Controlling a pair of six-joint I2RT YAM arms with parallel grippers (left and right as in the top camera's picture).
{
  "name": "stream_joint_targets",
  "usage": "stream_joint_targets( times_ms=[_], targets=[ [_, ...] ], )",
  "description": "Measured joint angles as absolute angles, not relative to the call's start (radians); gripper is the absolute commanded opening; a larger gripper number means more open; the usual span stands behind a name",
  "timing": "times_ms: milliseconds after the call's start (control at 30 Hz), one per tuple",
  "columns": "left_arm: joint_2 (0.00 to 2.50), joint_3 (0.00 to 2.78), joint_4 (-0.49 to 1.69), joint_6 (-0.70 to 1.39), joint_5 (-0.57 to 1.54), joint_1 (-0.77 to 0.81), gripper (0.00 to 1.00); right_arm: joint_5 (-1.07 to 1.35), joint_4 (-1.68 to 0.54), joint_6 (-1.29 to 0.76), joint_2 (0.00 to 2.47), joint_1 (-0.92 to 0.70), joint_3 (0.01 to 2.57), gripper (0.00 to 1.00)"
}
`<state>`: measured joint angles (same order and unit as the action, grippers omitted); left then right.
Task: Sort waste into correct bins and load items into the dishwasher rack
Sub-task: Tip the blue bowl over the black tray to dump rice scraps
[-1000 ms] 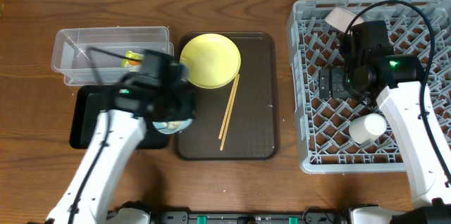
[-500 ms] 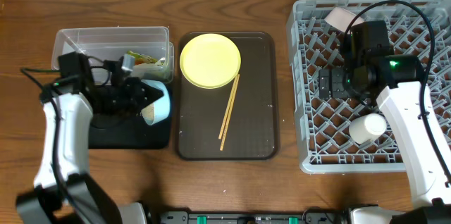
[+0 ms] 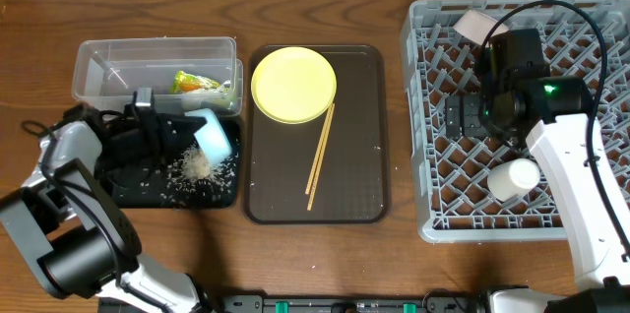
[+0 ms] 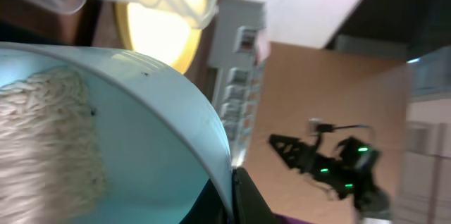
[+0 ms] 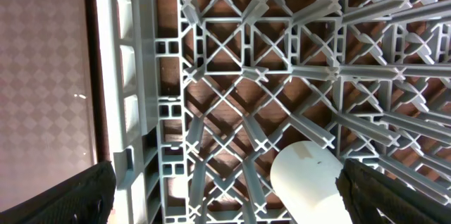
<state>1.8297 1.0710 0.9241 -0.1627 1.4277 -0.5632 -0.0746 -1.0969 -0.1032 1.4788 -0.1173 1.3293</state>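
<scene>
My left gripper [image 3: 194,129] is shut on the rim of the light-blue bowl [image 3: 213,136] and holds it tipped over the black tray [image 3: 128,190]. A heap of white rice [image 3: 194,166] lies on that tray. In the left wrist view some rice [image 4: 42,139] still clings inside the bowl [image 4: 162,132]. The green-and-orange wrapper [image 3: 196,82] lies in the clear tub [image 3: 108,62]. The yellow plate [image 3: 293,84] and the chopsticks [image 3: 320,156] rest on the brown tray [image 3: 364,190]. My right gripper [image 3: 471,116] is open and empty above the rack [image 3: 433,219]. The white cup [image 3: 514,178] lies in the rack and also shows in the right wrist view [image 5: 310,175].
A small white scrap [image 3: 474,25] sits at the rack's far left corner. In the right wrist view the rack's wall [image 5: 134,76] runs beside the brown tray [image 5: 42,62]. Loose rice grains are scattered over the black tray. The small white scrap shows in the overhead view.
My left arm has swung left and back, tipping the blue bowl mouth down over the black tray; rice has spilled onto the tray. The right arm has not moved.
</scene>
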Motion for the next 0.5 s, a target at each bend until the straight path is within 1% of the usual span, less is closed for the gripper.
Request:
stream_joint_targets(
  times_ms=[167,500],
  targets=[
    [1.83,1.071,0.937,-0.149,1.506,-0.593,0.06,-0.075,-1.097,-0.103,1.479,-0.117,1.329,0.99],
    [1.83,1.071,0.987,-0.014,1.543,-0.632,0.06,-0.075,-1.096,-0.103,1.479,-0.117,1.329,0.99]
  ],
)
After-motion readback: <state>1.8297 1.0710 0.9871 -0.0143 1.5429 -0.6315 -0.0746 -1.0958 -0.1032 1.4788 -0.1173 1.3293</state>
